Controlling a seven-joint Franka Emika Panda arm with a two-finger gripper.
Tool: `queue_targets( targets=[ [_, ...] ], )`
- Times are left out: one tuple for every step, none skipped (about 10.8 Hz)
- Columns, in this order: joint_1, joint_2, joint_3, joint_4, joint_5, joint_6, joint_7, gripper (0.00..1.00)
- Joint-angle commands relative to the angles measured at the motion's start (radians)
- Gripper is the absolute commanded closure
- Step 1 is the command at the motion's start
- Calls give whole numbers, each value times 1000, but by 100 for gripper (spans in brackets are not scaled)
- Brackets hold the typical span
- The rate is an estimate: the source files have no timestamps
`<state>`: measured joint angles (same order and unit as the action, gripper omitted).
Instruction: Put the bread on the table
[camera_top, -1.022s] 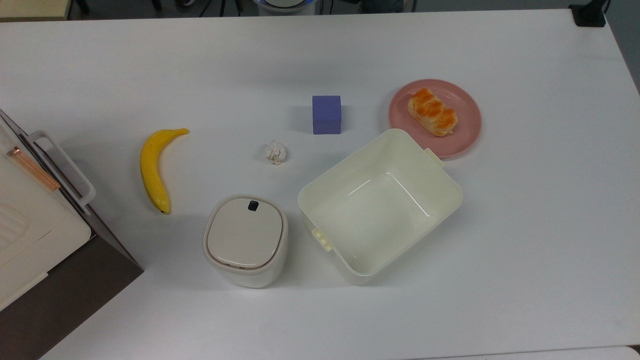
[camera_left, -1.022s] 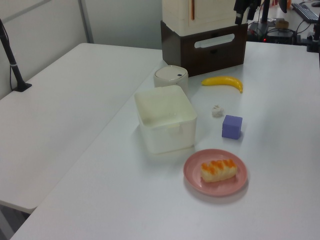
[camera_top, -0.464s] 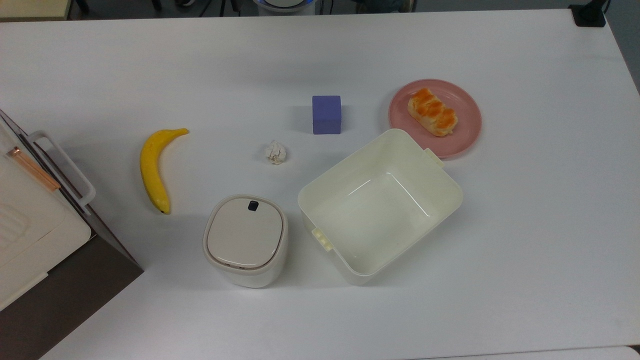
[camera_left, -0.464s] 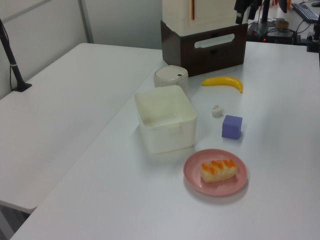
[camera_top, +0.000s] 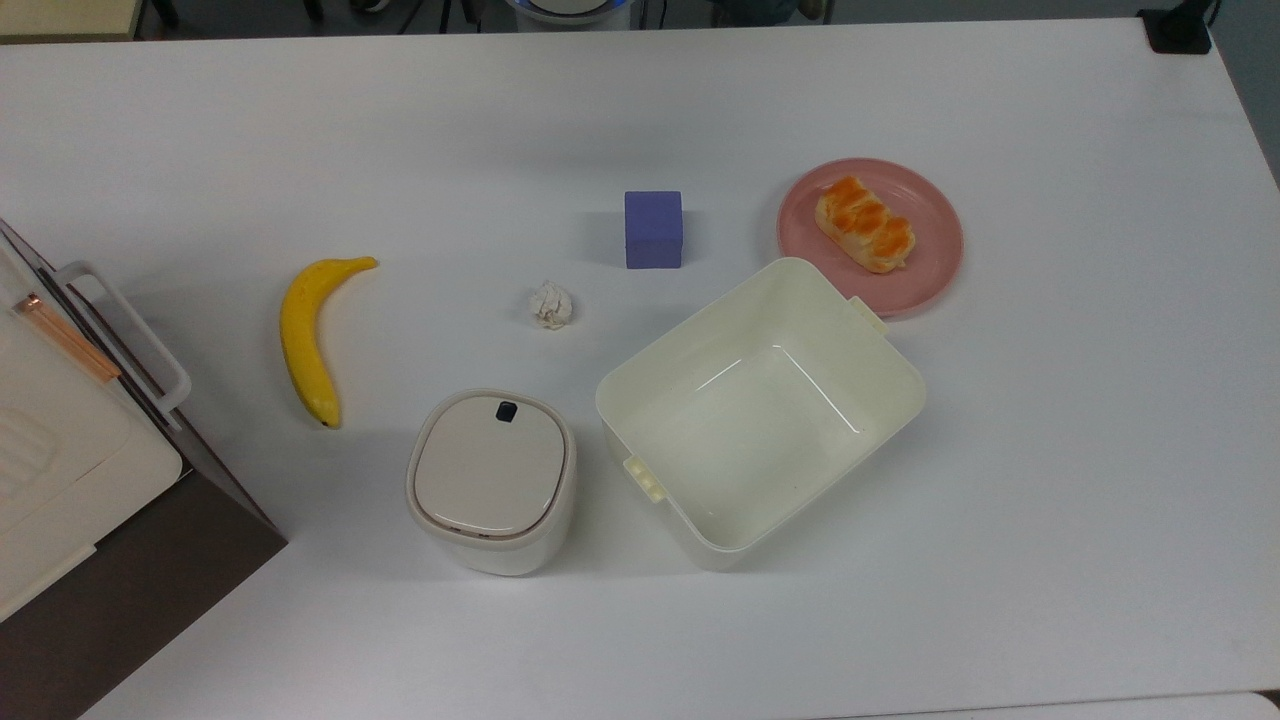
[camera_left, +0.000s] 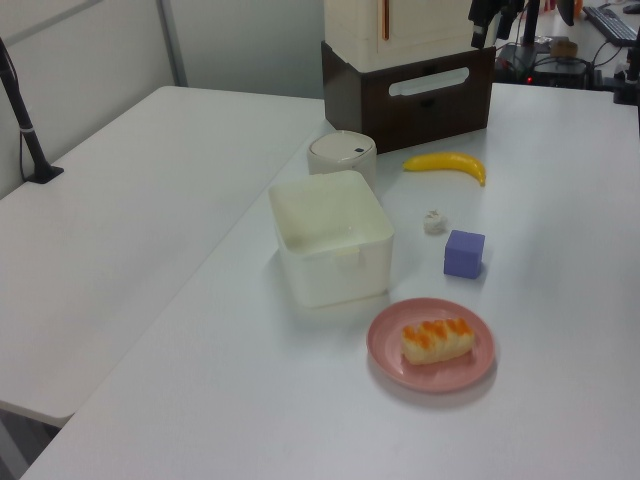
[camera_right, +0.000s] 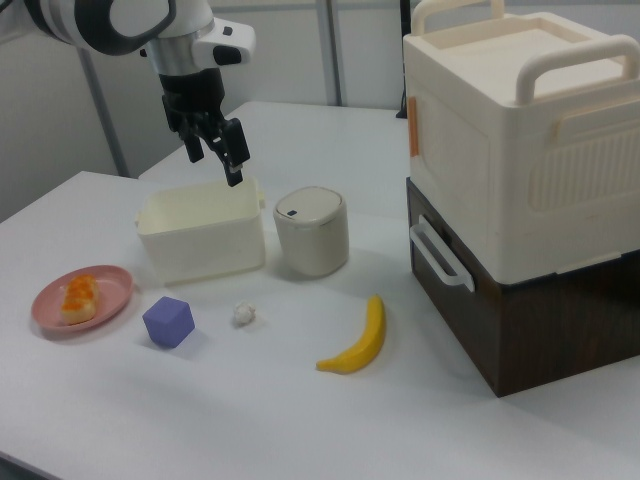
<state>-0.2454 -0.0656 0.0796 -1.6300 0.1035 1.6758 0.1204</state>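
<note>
Bread sits on the pink plate, untouched; plate touches or just clears the cream tub corner. We see the gripper in the right view, high above the tub, empty, fingers fully open, well apart from the bread. Risks as we judge them: soft bun squashes under a hard pinch; plate slides or lifts with it; tub wall snags the approach. Top view shows bare tabletop beyond the plate for placement.
</note>
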Motion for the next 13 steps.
queue_targets(
  targets=[
    [17,-13,-8,4,-10,-36,21,0],
    [15,-14,-8,4,-10,-36,19,0],
    [15,-14,-8,4,-11,-36,18,0],
    [14,-14,-9,4,-12,-36,19,0],
    [11,-13,-11,4,-12,-34,19,0],
    [11,-13,-11,4,-12,-36,16,0],
    [12,-13,-11,2,-13,-36,19,0],
    [12,-11,-11,1,-13,-22,19,0],
    [12,0,-9,2,-13,-7,15,0],
    [12,1,-9,2,-16,2,19,0],
    [17,0,-6,2,-39,-4,13,0],
    [20,1,0,2,-60,-5,21,0],
    [21,1,3,1,-64,-8,21,0]
  ],
)
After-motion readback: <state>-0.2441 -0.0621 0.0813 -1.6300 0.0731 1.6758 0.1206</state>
